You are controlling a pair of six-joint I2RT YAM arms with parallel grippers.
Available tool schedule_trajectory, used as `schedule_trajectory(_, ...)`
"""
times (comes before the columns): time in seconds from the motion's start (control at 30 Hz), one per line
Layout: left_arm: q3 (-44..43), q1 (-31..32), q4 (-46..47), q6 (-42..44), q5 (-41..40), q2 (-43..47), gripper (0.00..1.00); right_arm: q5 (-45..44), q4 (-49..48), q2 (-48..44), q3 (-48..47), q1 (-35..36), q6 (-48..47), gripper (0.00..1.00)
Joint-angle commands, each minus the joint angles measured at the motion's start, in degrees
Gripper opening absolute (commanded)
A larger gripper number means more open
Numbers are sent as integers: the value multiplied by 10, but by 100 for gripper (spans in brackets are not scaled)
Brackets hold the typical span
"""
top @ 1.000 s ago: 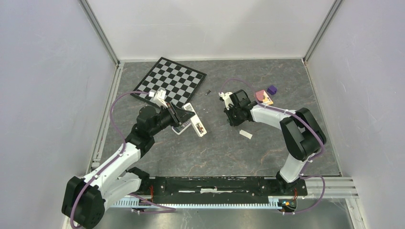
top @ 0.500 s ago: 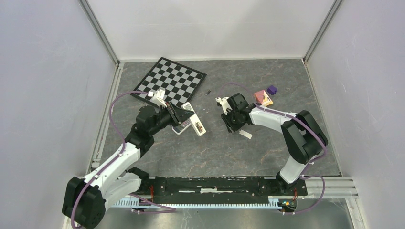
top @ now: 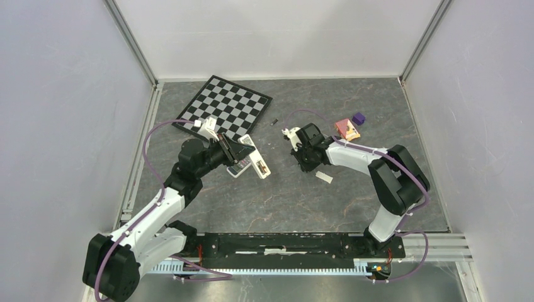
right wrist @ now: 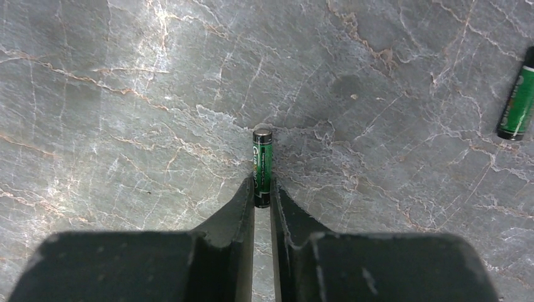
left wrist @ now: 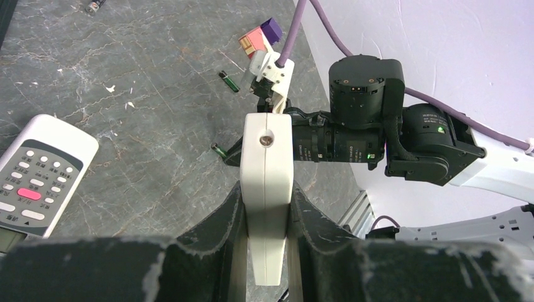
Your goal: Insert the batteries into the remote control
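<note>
— On the grey desk (top: pixel 283 201) with pale cracks like marble, what do we see?
— We see the right tool (right wrist: pixel 262 189) nearly closed. Its two black fingers pinch one end of a thin, round green battery (right wrist: pixel 262 157). The battery is low at the desk, and we cannot tell if it touches. Another battery (right wrist: pixel 517 100) lies off to the side.
— And the left tool (left wrist: pixel 266 192)?
— Its rough black fingers squeeze a smooth white remote (left wrist: pixel 267 157) by its broad faces. That wrist view also shows a second remote (left wrist: pixel 38 173) with buttons, lying flat. The right wrist view does not.
— What do we get from above?
— A square checkered board (top: pixel 223 108) and a flat white piece (top: pixel 323 177) near the right tool. No wrist view shows that piece.
</note>
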State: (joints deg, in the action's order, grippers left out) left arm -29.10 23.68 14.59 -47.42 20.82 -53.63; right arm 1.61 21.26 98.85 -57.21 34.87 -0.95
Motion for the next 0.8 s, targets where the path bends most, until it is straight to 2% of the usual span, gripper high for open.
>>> schedule_trajectory(0.0,-22,-5,17,20,12,2,2,-6,-14,17,-6,4,-11,16)
schedule_trajectory(0.2,-27,-5,23,16,11,-5,2,5,-44,-5,4,4,-11,3)
schedule_trajectory(0.37,-26,-6,32,11,1,-8,2,69,-94,-106,45,4,-5,0)
schedule_trajectory(0.57,-21,-6,24,13,-37,0,2,251,-264,-268,155,4,-2,0)
schedule_trajectory(0.7,-28,-6,3,21,-64,10,2,358,-313,-317,173,17,-16,0)
schedule_trajectory(0.77,-28,-6,21,24,-41,11,2,449,-341,-334,180,27,-24,0)
